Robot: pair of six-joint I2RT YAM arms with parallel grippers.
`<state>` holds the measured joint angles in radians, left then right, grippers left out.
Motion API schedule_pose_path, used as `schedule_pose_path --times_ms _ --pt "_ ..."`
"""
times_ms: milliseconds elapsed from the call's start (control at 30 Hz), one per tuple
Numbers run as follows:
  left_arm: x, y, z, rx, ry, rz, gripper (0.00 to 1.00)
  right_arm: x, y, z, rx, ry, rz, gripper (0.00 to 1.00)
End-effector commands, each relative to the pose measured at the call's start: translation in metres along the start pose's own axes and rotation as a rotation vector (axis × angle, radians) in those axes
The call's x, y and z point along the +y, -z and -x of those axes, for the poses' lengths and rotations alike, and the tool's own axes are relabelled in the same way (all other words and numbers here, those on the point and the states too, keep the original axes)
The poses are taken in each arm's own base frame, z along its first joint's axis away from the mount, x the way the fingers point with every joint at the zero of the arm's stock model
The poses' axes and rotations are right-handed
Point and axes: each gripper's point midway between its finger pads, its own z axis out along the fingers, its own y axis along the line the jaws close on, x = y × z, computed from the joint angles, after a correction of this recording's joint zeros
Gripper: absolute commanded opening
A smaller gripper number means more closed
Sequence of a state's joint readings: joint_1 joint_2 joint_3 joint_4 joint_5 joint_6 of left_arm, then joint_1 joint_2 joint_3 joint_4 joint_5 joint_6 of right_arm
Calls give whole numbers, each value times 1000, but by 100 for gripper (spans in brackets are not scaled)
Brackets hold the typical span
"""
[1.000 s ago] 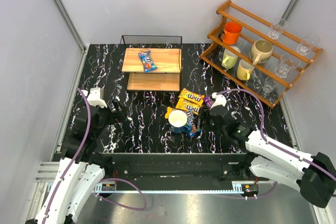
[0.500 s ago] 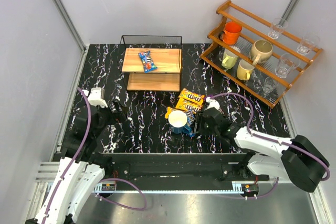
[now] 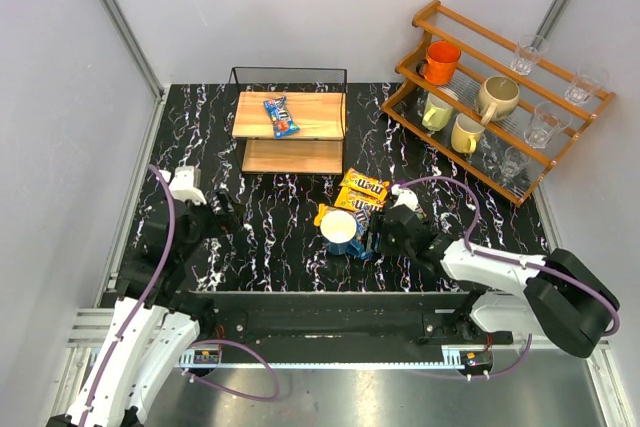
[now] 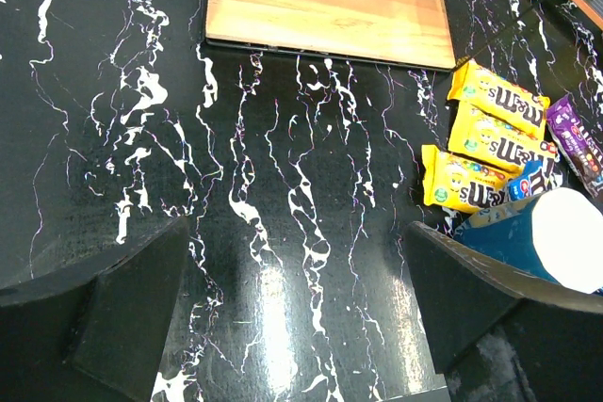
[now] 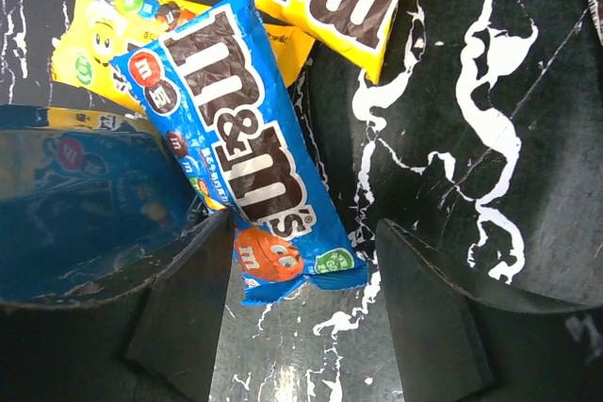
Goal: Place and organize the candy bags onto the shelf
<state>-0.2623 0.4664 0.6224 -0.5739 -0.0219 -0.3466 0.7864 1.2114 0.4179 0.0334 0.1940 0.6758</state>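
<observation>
Our right gripper (image 5: 301, 237) is open, and its two fingers straddle the lower end of one blue candy bag (image 5: 236, 148) without pinching it. That bag lies flat on the black marbled table (image 3: 270, 237), with its far end resting on a yellow bag (image 5: 104, 35). A blue mug (image 5: 75, 204) sits just to the left of the gripper's left finger.

We count six candy bags in all. There are three yellow ones: two side by side (image 4: 497, 98) (image 4: 499, 143) just beyond the right gripper, and a third (image 4: 462, 181) against the mug. One purple bag (image 4: 577, 143) lies beyond the gripper, on the right of the pile. The second blue bag (image 3: 281, 116) lies alone on the top board of the shelf (image 3: 315, 119), well beyond both grippers.

Our left gripper (image 4: 297, 233) is also open and holds nothing. It hangs over bare table, with the shelf ahead of it and the pile off to its right.

The wooden rack (image 3: 430, 17) far to the right holds one orange mug (image 3: 441, 61), three pale mugs and at least four glasses.
</observation>
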Motion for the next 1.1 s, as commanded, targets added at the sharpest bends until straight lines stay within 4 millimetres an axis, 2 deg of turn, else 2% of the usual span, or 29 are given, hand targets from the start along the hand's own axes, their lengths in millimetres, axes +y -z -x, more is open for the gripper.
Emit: schedule_pose_path --times_ms 0,167,233,333,433,500,533,667,700,767,800,867,900,933,967,1000,1033,1067 --pt "-10 1 19 -55 -8 -39 99 3 -5 19 -66 36 -22 68" --pt "-10 1 19 -55 -8 -39 99 8 -13 15 -37 33 -5 46" --pt "-10 1 19 -55 -8 -39 99 11 -13 13 -30 19 4 45" --pt "-10 1 18 -52 -8 -38 99 14 -7 18 -45 5 19 33" --pt "-11 1 19 -55 -8 -41 99 17 8 35 -90 8 20 28" --pt "-10 1 19 -53 -8 -40 99 22 27 57 -152 13 15 27" --pt "-11 1 19 -55 -8 -41 99 18 34 60 -153 25 -7 27" --pt "-11 1 19 -56 -8 -41 99 29 77 112 -298 88 -9 28" --pt "-10 1 19 -53 -8 -40 99 36 90 128 -329 95 -5 28" --pt "-10 1 19 -55 -9 -41 99 42 100 146 -362 142 -19 28" --pt "-11 1 19 -56 -9 -41 99 53 113 165 -396 145 -3 27" --pt "-10 1 19 -55 -8 -41 99 67 114 179 -404 178 9 27" --pt "-11 1 19 -57 -8 -42 99 84 123 198 -440 174 46 27" --pt "-11 1 19 -56 -8 -41 99 92 112 201 -420 194 46 26" --pt "-11 2 21 -62 -8 -43 99 110 118 217 -442 209 90 26" --pt "-11 1 19 -57 -8 -42 99 120 114 224 -446 217 106 26" --pt "-11 2 19 -59 -8 -42 99 128 96 223 -414 236 100 26" --pt "-10 2 20 -61 -8 -40 99 148 101 240 -442 234 142 26"
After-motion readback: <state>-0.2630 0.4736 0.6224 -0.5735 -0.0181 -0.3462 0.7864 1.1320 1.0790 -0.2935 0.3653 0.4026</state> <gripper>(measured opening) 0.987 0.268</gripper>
